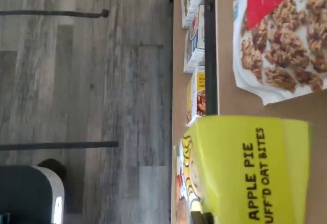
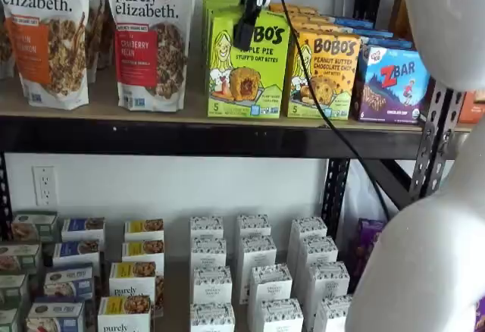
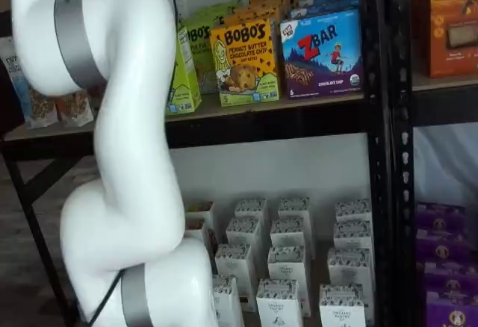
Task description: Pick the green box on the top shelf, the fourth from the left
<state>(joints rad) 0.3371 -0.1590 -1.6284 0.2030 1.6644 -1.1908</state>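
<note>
The lime-green upright carton of Bobo's apple pie oat bites is out past the front edge of the tan wooden top shelf with its black metal front rail. Just to its right stands the yellow-orange Bobo's peanut butter chocolate chip box, and right of that the blue ZBar box. To its left stands a white Purely Elizabeth granola bag with a red panel. The white-bodied gripper hangs down in front of the carton's upper face, its black fingers apart; whether they grip the carton cannot be told. In the wrist view the carton's top fills the near corner. In a shelf view the white arm covers most of the carton.
</note>
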